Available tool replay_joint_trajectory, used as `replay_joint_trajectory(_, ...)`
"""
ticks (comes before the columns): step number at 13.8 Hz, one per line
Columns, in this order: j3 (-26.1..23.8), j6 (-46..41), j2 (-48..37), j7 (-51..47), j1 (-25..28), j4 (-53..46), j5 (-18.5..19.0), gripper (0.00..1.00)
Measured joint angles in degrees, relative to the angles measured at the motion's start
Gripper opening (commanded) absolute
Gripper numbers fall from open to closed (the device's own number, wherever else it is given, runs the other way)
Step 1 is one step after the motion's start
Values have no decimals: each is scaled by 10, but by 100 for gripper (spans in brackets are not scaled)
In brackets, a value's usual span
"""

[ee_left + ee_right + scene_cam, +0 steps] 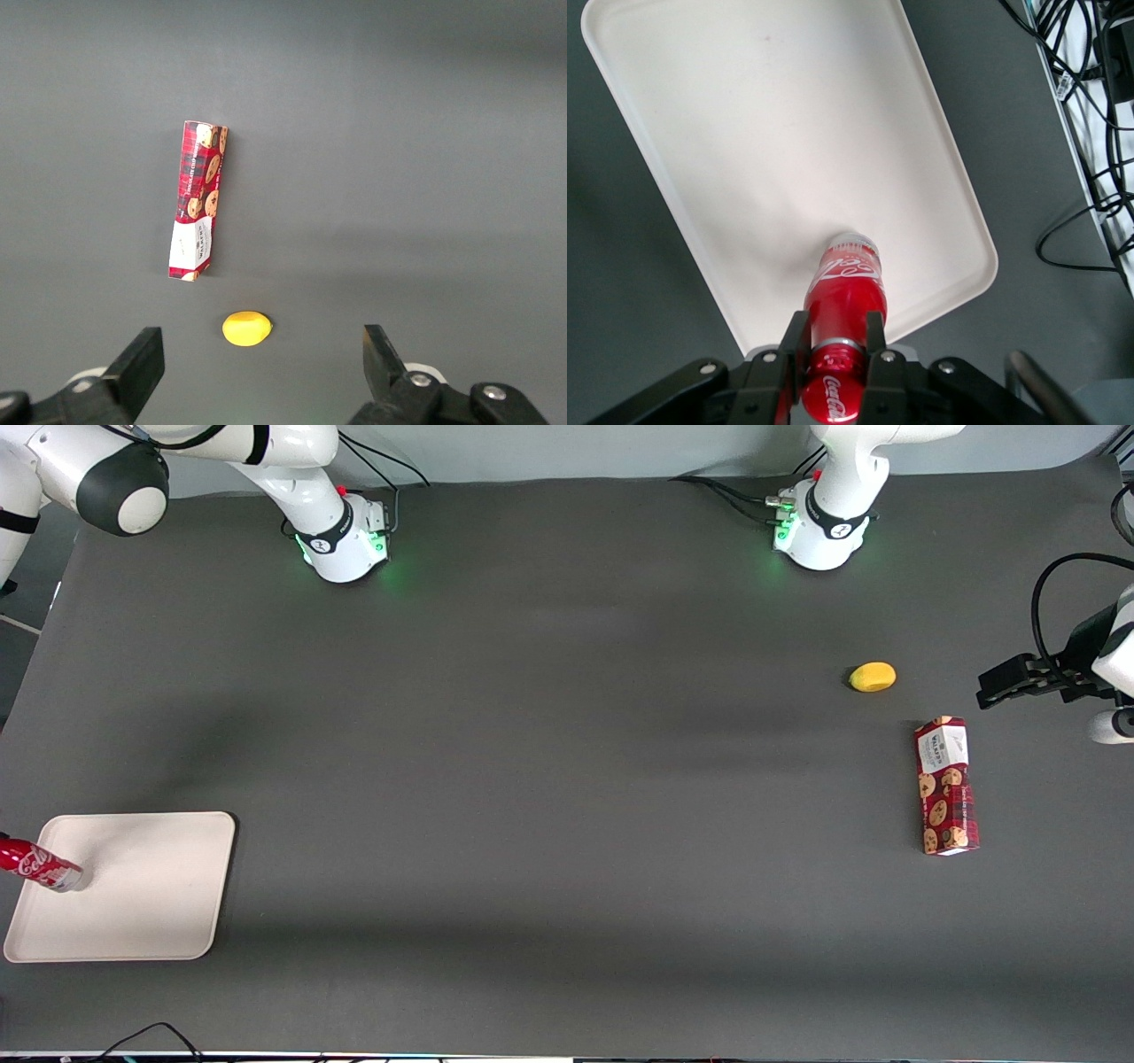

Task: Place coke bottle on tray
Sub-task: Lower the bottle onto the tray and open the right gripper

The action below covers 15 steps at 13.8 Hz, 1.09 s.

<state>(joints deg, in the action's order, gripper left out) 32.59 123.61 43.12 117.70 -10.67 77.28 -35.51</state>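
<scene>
The placing step is in progress: the small slim red coke bottle (842, 345) with white script logo and silvery base is hanging, base downward, over the flat cream rectangular plastic tray (744, 133) with rounded corners and a low raised rim. In the front view the coke bottle (40, 865) is showing tilted at the edge of the picture, its base lying over the tray (151, 886) near the rim at the working arm's end of the dark grey bench (567, 779). Whether the base is touching the tray surface or hovering just above it cannot be told. The claw (833, 341) is gripping the bottle around its upper body just below the cap, both fingers (793, 341) pressing against the red wall, closed to the bottle's width. The next move is judged to call for lowering until the base is seated flat, then opening the fingers and lifting straight up so that the narrow bottle is not tipping. A red rectangular cookie box (946, 786) and a small yellow lemon-like fruit (873, 677) are lying well apart toward the parked arm's end.
</scene>
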Motion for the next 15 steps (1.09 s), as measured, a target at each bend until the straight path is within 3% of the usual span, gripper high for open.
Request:
replay_joint_trajectory(1, -1, 0, 2, -1, 1, 1, -1, 0)
replay_joint_trajectory(2, -1, 0, 3, -2, 1, 1, -1, 21)
replay_joint_trajectory(3, -1, 0, 4, -3, 1, 1, -1, 92)
replay_joint_trajectory(4, -1, 0, 4, -3, 1, 3, -2, 100)
replay_joint_trajectory(12, -1, -12, 1, -15, 3, -1, -1, 100)
replay_joint_trajectory(15, 0, -49, -27, -59, 17, -3, 45, 100)
